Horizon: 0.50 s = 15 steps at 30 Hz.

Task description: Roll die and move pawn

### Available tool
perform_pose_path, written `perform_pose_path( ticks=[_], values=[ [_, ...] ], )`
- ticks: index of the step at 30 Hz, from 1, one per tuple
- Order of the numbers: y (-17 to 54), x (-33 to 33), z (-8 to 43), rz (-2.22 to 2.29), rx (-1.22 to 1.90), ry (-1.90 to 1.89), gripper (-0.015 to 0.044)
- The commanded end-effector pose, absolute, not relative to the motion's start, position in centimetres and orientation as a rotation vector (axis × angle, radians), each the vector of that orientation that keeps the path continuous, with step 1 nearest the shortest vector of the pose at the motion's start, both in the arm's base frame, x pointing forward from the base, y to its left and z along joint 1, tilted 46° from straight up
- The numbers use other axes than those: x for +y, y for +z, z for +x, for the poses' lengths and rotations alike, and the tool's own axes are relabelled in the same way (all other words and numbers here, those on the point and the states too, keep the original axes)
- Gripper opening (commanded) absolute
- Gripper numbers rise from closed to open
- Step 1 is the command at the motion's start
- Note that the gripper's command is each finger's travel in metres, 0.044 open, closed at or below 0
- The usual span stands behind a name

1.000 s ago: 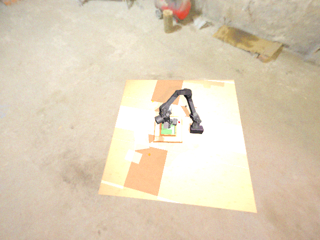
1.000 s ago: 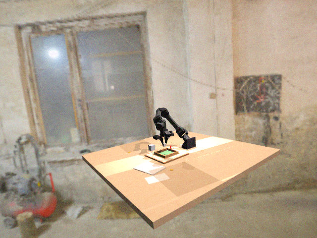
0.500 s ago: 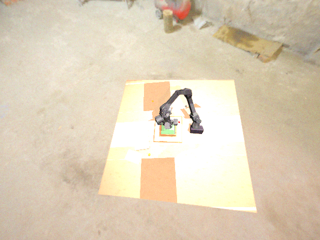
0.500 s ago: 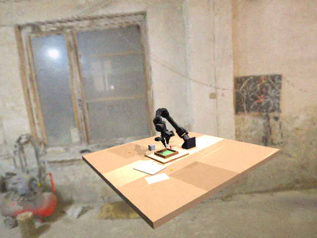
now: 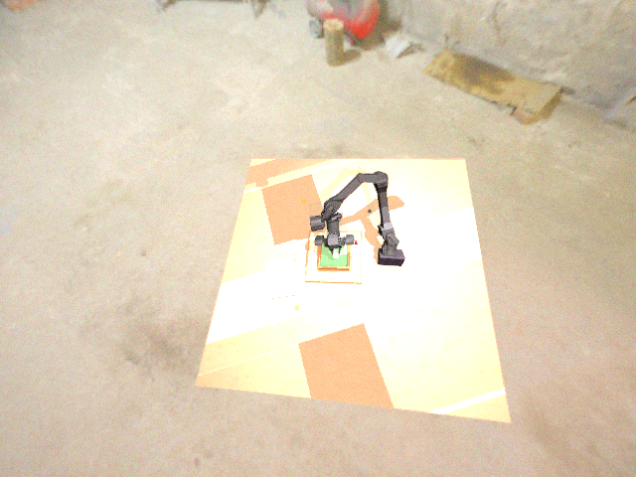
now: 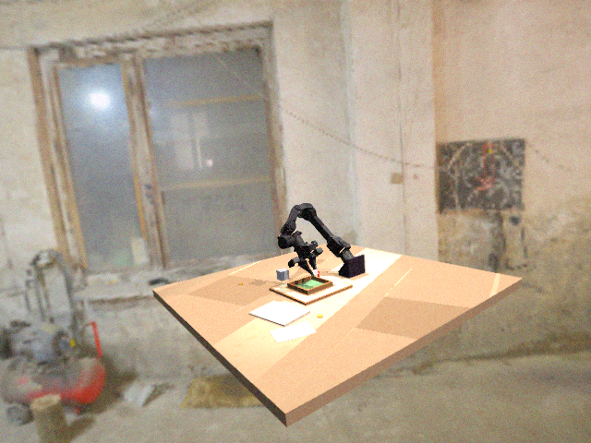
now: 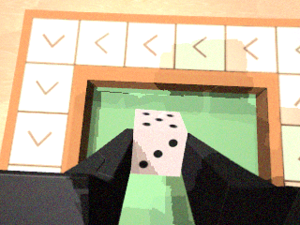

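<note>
My gripper (image 5: 336, 250) (image 6: 315, 270) (image 7: 157, 138) is shut on the white die (image 7: 158, 152) and holds it above the green floor of the dice tray (image 5: 334, 267) (image 6: 305, 290) (image 7: 173, 75). In the wrist view the die shows a face with three pips and another face with several pips. The tray sits in the middle of the board (image 5: 357, 271) (image 6: 306, 299) (image 7: 53, 30), whose ring squares carry arrows. The red pawn (image 5: 355, 241) (image 6: 319, 274) stands by the board's side nearest the arm's base, partly hidden by the gripper; it is not in the wrist view.
A blue-grey cube (image 6: 283, 274) stands beside the board. Two flat white sheets (image 6: 280, 312) (image 6: 292, 332) lie on the other side. A yellow disc (image 5: 296, 307) (image 6: 319, 316) lies near them. A small orange piece (image 5: 303, 201) (image 6: 240, 283) and a small dark piece (image 5: 369, 211) lie farther off.
</note>
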<state>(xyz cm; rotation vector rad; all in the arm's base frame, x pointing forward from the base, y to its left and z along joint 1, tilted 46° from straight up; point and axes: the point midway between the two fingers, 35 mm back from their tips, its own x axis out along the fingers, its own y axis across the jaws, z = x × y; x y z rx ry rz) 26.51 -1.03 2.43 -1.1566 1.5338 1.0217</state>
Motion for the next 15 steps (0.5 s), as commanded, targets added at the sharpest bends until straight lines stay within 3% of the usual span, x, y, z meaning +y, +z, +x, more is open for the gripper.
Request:
perform_pose_path(
  ticks=[1, 10, 15],
  values=[
    [2.4, -1.0, 26.4, -1.097, 1.388, 1.079, 0.0],
    [2.7, -1.1, 26.6, -1.059, 1.235, 1.111, 0.0],
    [6.8, -0.5, 27.7, -1.059, 1.234, 1.111, 0.0]
  ],
)
